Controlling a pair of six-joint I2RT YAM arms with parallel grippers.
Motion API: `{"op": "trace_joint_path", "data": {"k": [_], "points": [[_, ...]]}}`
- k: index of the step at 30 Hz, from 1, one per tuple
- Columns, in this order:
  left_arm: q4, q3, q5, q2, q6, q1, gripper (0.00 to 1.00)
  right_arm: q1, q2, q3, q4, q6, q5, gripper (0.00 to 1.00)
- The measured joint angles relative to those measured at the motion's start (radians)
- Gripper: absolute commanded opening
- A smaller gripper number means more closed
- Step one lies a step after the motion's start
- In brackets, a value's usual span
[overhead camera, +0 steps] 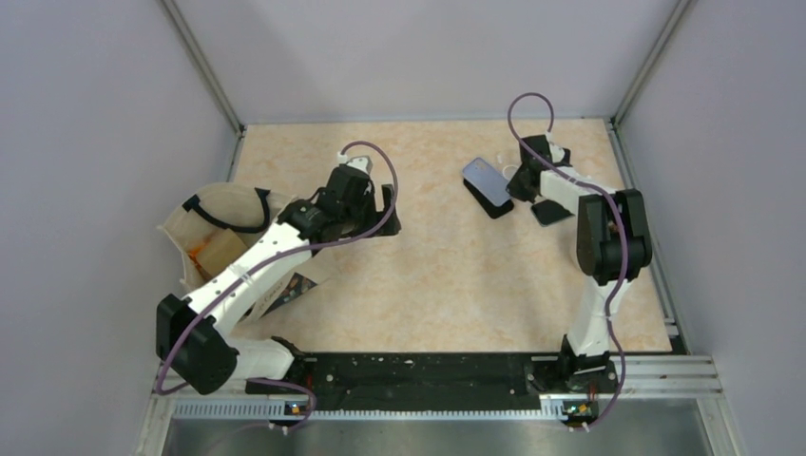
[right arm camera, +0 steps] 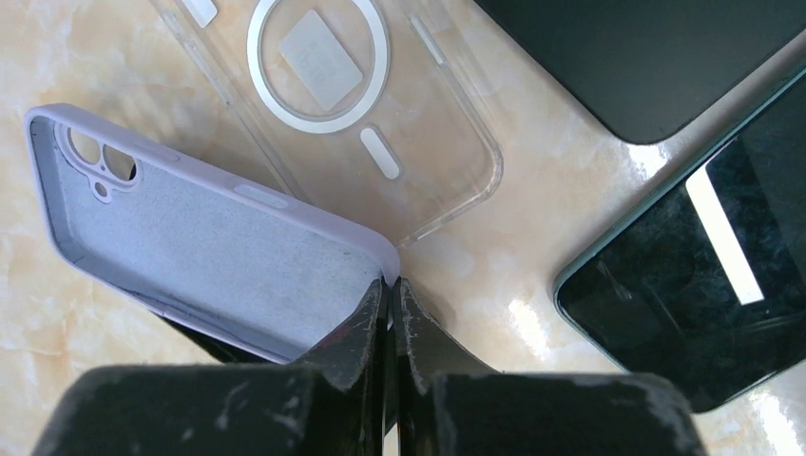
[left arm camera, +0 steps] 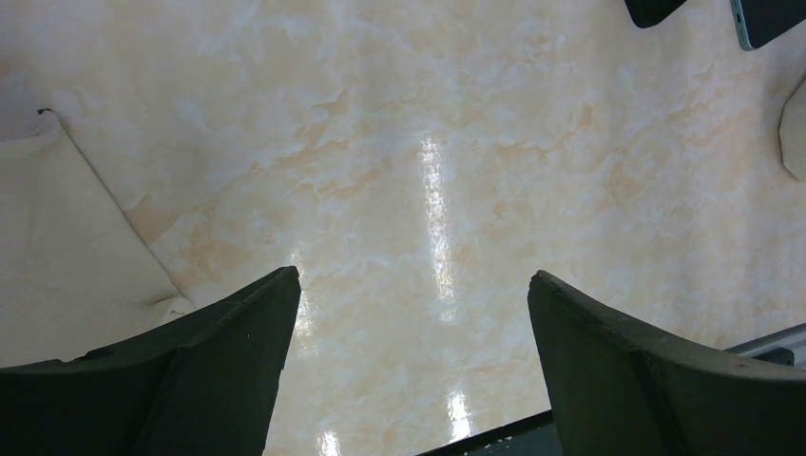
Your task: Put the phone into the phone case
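Note:
A lilac phone case (right arm camera: 200,237) lies open side up, its near corner pinched between the fingertips of my shut right gripper (right arm camera: 390,282). From above, the case (overhead camera: 485,177) looks tilted over a black slab (overhead camera: 496,206), with the right gripper (overhead camera: 518,185) at its right edge. The phone (right arm camera: 684,285), dark with a green rim, lies screen up to the right; it also shows in the left wrist view (left arm camera: 770,19). My left gripper (left arm camera: 413,285) hangs open over bare table left of centre (overhead camera: 388,209), holding nothing.
A clear case with a white ring (right arm camera: 352,95) lies beyond the lilac one. Another black slab (right arm camera: 646,57) sits at the far right of it. A cream bag (overhead camera: 214,237) with a black handle stands at the left wall. Walls enclose three sides.

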Motion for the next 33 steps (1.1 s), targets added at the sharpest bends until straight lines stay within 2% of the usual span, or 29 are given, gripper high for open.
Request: {"op": "trace_joint_path", "data": {"k": [5,10,17,23,28,29,33], "points": [[0.010,-0.028,-0.036,-0.035,-0.028,0.004,0.95,0.010,-0.046,-0.003,-0.042,0.029,-0.025,0.00],[0.028,-0.078,-0.045,-0.079,-0.060,0.020,0.94,0.086,-0.213,-0.103,-0.037,0.091,-0.048,0.00],[0.058,-0.146,-0.059,-0.098,-0.096,0.029,0.93,0.335,-0.447,-0.352,0.003,0.254,-0.022,0.00],[0.081,-0.194,-0.059,-0.097,-0.135,0.030,0.91,0.555,-0.489,-0.468,0.018,0.448,0.076,0.00],[0.114,-0.237,-0.063,-0.097,-0.171,0.032,0.90,0.652,-0.513,-0.537,0.033,0.587,0.154,0.00],[0.119,-0.246,-0.065,-0.097,-0.181,0.033,0.90,0.665,-0.514,-0.538,0.033,0.610,0.168,0.03],[0.135,-0.282,-0.078,-0.097,-0.231,0.034,0.89,0.712,-0.513,-0.538,0.062,0.667,0.178,0.37]]}}
